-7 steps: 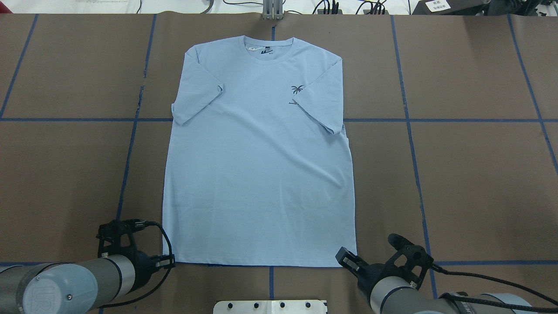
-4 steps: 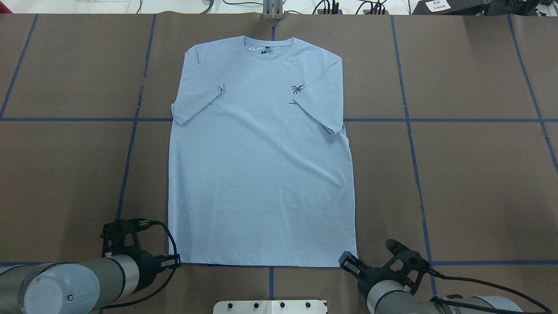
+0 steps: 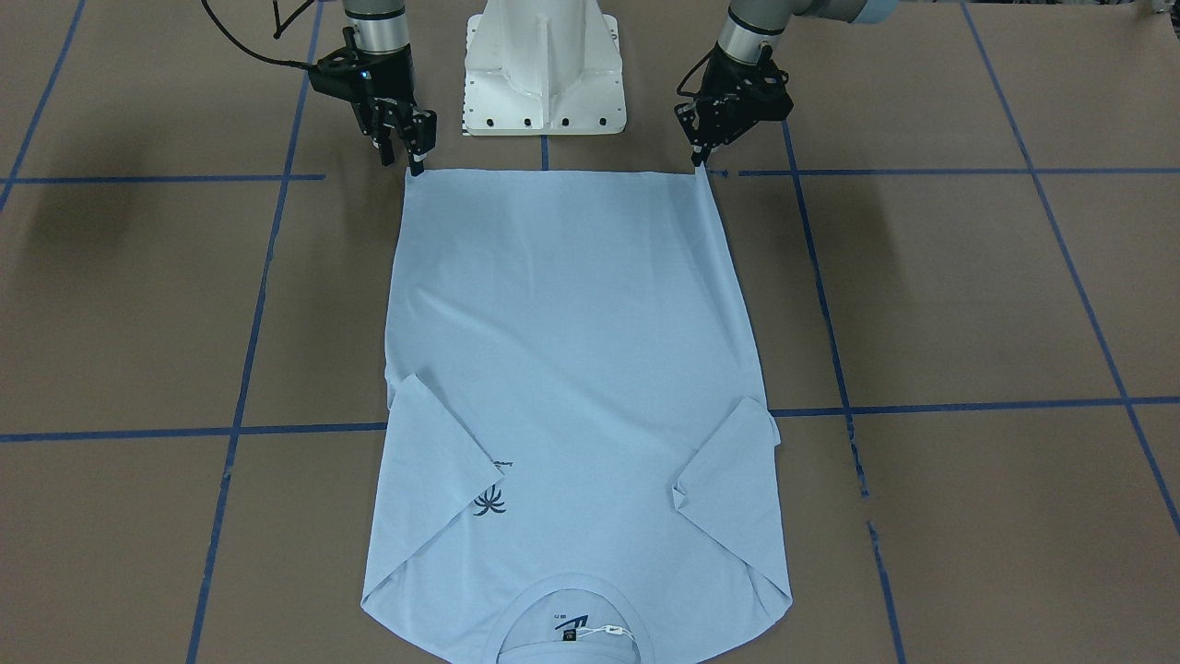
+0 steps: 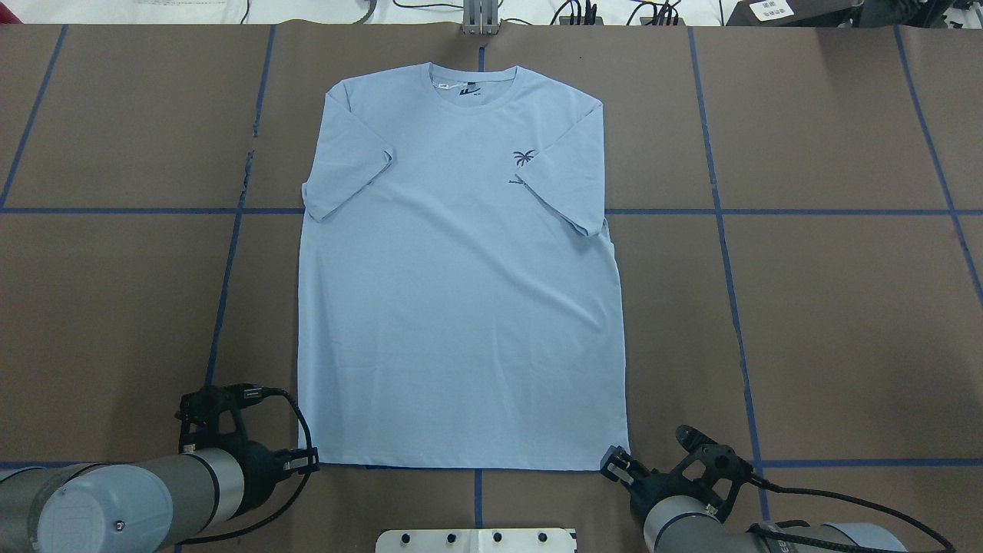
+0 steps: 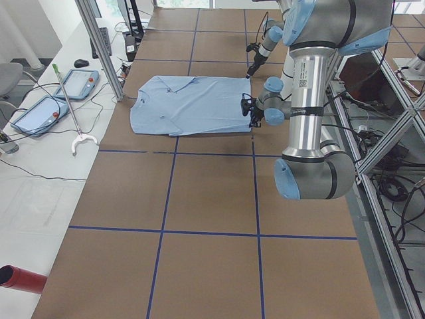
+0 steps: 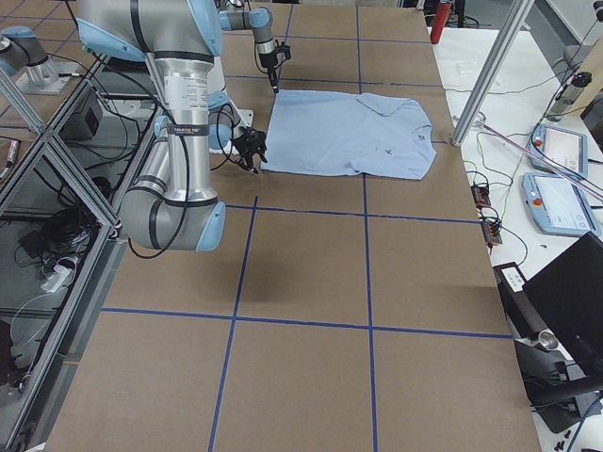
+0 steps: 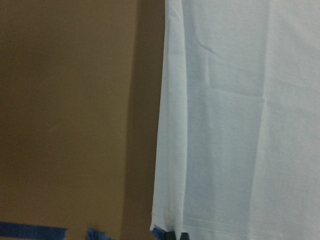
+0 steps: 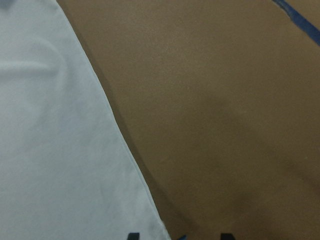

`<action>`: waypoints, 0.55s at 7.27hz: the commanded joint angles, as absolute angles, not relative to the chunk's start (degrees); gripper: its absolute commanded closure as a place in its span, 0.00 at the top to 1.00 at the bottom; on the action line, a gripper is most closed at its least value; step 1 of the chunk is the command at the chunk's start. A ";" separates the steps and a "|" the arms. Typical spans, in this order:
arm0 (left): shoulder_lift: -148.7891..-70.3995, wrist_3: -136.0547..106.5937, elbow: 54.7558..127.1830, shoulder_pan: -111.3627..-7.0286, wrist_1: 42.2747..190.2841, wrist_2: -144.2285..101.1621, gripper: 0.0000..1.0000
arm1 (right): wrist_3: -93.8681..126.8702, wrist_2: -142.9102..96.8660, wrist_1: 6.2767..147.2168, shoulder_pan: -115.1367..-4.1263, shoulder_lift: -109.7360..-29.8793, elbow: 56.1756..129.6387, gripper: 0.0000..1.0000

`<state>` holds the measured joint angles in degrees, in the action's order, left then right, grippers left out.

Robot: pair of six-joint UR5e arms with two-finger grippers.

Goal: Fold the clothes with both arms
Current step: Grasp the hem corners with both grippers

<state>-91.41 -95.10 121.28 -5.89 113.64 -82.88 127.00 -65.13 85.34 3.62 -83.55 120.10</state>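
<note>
So your shirt is lying flat and face up in the middle of the bench. The collar is at the far edge, and the hem runs along the near side, right on the blue tape line that crosses in front of the base. Both sleeves are tucked in over the chest. The one on the robot's right sits just beside the little palm print and overlaps the small lettering under it.

Your left tool is down at the hem corner on the robot's left. In the left wrist view its fingertips show as dark nubs pressed close together right at the hem stitching, just inboard of the corner. So it looks like it's pinching the shirt there. In the front view the corner fabric comes to a small point at the tool.

Your right tool is at the other hem corner. In the right wrist view its fingertips are spread, one over the cloth and one over bare bench, with the shirt's side edge running down between them. Whether either pad is touching fabric, you can't tell from these shots.

The left arm and right arm are both low over the near edge of the bench, wrists angled toward the shirt. The shirt body has only a few soft wrinkles, mostly around the middle.
</note>
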 commanded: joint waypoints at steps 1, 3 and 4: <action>-91.41 -95.10 121.29 -5.89 113.64 -82.88 0.00 | 126.91 -64.78 85.17 3.25 -83.50 119.71 0.55; -91.41 -95.10 121.38 -5.89 113.73 -82.88 0.00 | 126.91 -64.78 85.08 2.81 -83.41 119.62 0.53; -91.49 -95.10 121.29 -5.89 113.73 -82.88 0.00 | 126.91 -64.78 85.17 2.73 -82.02 119.45 0.52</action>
